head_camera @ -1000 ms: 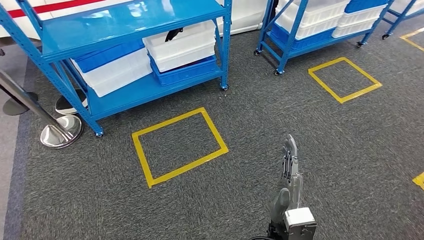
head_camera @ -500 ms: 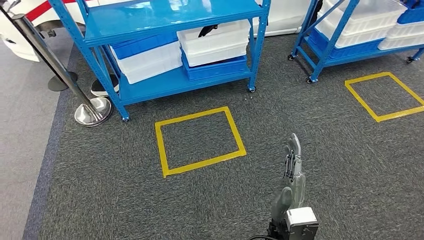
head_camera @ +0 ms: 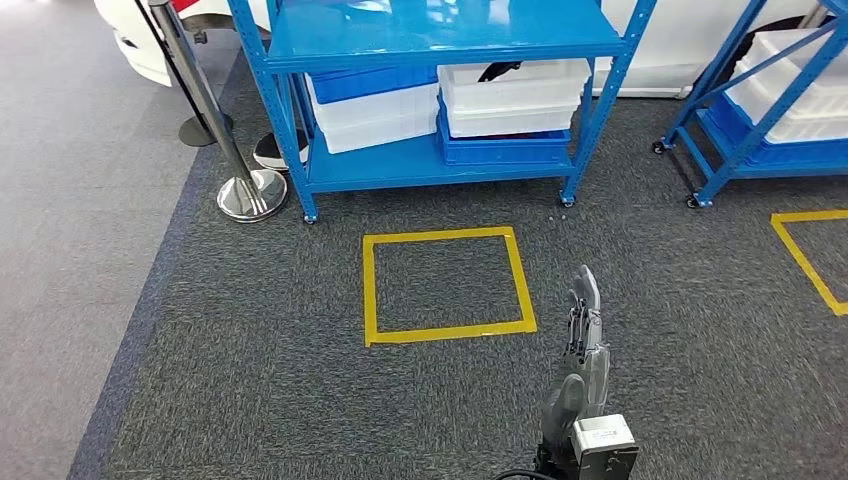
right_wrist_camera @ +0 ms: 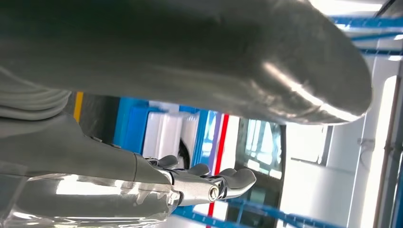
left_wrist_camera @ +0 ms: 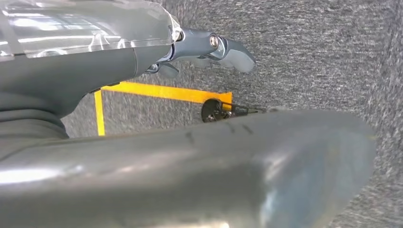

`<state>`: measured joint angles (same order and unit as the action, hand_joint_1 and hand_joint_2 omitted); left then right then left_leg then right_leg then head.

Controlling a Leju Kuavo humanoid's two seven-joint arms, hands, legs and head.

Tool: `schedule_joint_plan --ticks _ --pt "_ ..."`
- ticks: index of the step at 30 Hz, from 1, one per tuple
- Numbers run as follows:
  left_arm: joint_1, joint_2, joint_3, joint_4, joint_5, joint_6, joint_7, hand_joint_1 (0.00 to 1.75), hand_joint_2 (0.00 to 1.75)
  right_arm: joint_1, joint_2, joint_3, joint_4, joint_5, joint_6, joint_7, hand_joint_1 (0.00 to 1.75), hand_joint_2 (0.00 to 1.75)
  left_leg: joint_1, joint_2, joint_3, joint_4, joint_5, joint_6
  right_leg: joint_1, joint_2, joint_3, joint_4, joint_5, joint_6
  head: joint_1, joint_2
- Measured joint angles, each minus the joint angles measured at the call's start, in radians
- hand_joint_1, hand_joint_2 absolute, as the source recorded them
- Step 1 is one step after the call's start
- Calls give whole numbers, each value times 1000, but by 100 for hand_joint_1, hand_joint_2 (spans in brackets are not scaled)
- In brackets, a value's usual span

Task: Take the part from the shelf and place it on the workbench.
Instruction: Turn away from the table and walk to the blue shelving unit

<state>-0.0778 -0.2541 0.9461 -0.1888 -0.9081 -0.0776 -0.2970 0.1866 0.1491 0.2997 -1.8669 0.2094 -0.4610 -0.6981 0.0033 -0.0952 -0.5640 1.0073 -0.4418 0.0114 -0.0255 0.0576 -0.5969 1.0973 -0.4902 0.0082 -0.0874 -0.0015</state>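
A dark part lies in the top of a white bin on the lower level of the blue shelf, straight ahead across the carpet. My right hand is raised low in the head view, far short of the shelf. Its fingers are stretched forward and it holds nothing. The right wrist view shows the same hand with fingers apart, pointing toward blue and white shelving. In the left wrist view my left hand hangs over the carpet, fingers out and empty.
A yellow taped square marks the carpet between me and the shelf. A chrome stanchion stands at the shelf's left corner. A second blue shelf with white bins is at the right, beside another yellow square.
The whole picture has shifted as the camera turned: the shelf and the yellow square now sit nearer the centre and more squarely ahead. My right hand keeps its pose.
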Motion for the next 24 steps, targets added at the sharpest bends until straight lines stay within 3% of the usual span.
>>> schedule_joint_plan --ticks 2,4,5,7,9,10,11,12,13,15,16,17,19,20,22,24 --pt "0 0 0 0 0 0 0 0 0 1 1 -1 0 0 0 0 0 0 1 -21 -12 9 -2 -13 -1 29 17 -51 14 -3 0 0" --pt "2 0 0 0 0 0 0 0 0 0 1 -1 0 0 0 0 0 0 5 -39 -19 7 0 -26 2 6 17 -54 17 -15 0 0" --pt "3 1 0 0 0 0 0 0 0 -1 2 -1 0 0 0 0 0 0 5 -31 -22 13 -4 -32 3 -6 19 -58 18 -21 0 0" --pt "2 1 0 0 -1 0 0 0 0 -1 4 -2 0 1 1 0 0 0 3 19 -48 72 -42 -40 2 -36 23 -65 20 -34 0 0" --pt "0 1 0 0 -1 0 0 0 0 1 6 -2 0 2 3 0 0 0 5 72 -108 198 -109 -47 7 -66 22 -65 18 -41 -1 0" --pt "0 1 0 0 -1 0 1 0 0 1 6 -3 0 2 5 0 0 0 7 82 -136 256 -132 -49 9 -82 22 -65 17 -42 -1 0" --pt "1 1 0 0 -1 0 1 0 0 2 6 -3 0 2 6 0 0 0 8 86 -149 285 -137 -51 10 -98 22 -65 16 -42 -1 0" --pt "2 1 0 0 -1 1 1 0 0 2 6 -3 0 2 8 0 0 0 8 90 -143 276 -123 -51 10 -112 22 -65 15 -41 -1 0" --pt "4 1 0 0 -1 1 2 0 0 1 6 -3 0 2 9 0 0 0 8 96 -115 226 -93 -49 11 -125 25 -65 13 -40 -1 0" --pt "3 1 0 0 -1 2 2 0 0 1 6 -3 0 2 12 0 0 0 4 136 -37 82 -35 -41 13 -149 32 -65 9 -34 -1 0" --pt "2 1 0 0 -1 3 2 0 0 1 7 -3 0 0 13 0 0 0 0 153 -11 34 -20 -34 14 -157 35 -65 7 -29 -1 0" --pt "1 1 0 0 -1 4 1 0 0 1 7 -3 -1 -3 12 0 0 0 -4 164 1 9 -15 -28 15 -165 37 -65 6 -24 -1 0" --pt "3 1 0 0 -1 5 2 0 0 -1 7 -3 -3 -15 2 0 0 0 -8 153 0 3 -13 -16 14 -176 42 -69 6 -12 -1 0" --pt "5 1 1 0 -1 5 2 0 0 -2 6 -3 -5 -22 -6 0 0 0 -6 146 2 -3 -10 -10 12 -169 44 -67 3 -6 0 0" --pt "4 -1 1 0 -2 5 2 0 0 -5 5 -4 -11 -32 -18 -1 0 0 0 133 9 -16 -2 2 11 -123 27 -20 -30 3 0 0" --pt "0 -1 1 0 -2 5 2 0 0 -3 2 -4 -14 -37 -28 -1 0 0 1 123 11 -18 0 8 9 -75 -31 98 -91 5 0 0"
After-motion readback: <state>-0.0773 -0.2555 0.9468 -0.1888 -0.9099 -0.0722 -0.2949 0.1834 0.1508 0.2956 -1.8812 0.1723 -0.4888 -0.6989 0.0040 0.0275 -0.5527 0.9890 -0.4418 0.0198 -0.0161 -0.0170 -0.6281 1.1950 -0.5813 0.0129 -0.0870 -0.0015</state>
